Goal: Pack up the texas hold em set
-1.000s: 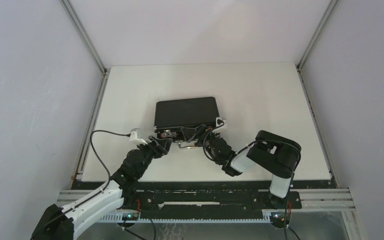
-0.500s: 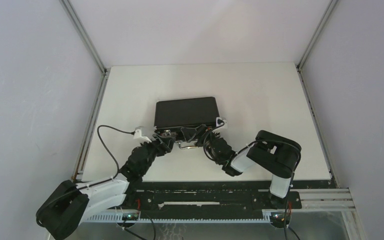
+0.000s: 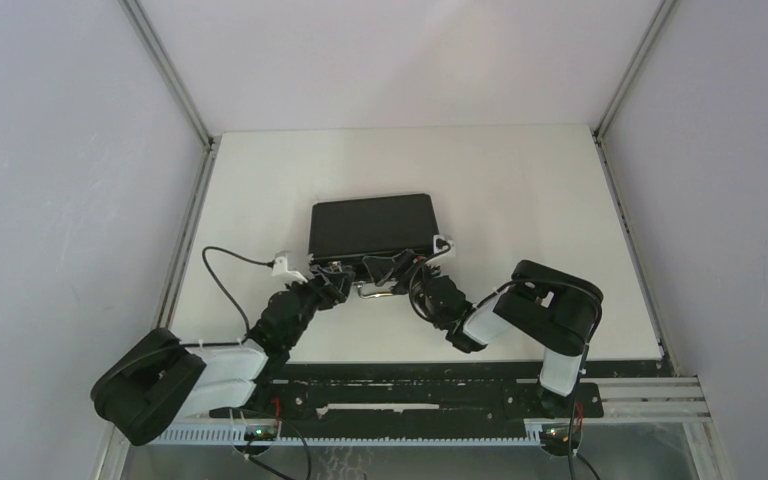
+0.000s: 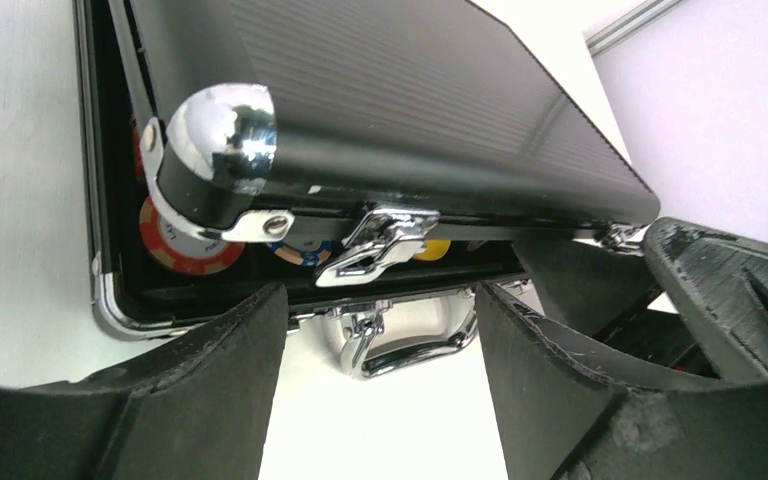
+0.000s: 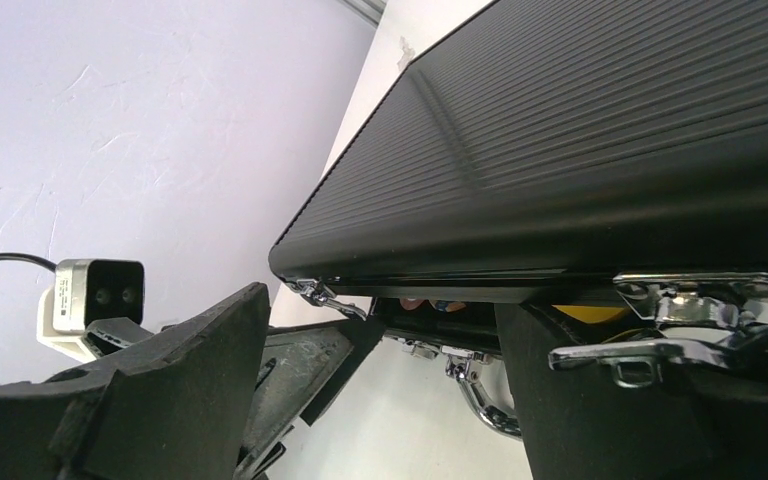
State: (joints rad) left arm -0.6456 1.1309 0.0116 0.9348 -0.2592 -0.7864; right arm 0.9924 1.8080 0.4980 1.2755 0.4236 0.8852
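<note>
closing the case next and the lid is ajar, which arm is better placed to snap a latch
Left, probably. The left gripper has its open fingers squarely framing the left latch under the ajar lid. The right gripper is open too, but the right latch sits off to one side, by one finger.

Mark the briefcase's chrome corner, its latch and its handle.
chrome corner (image 4: 222,125): left wrist view, middle of the rounded cap.
latch (image 4: 378,243): left wrist view, the hanging silver clasp plate.
handle (image 4: 363,350): left wrist view, left bend of the metal loop.
</note>
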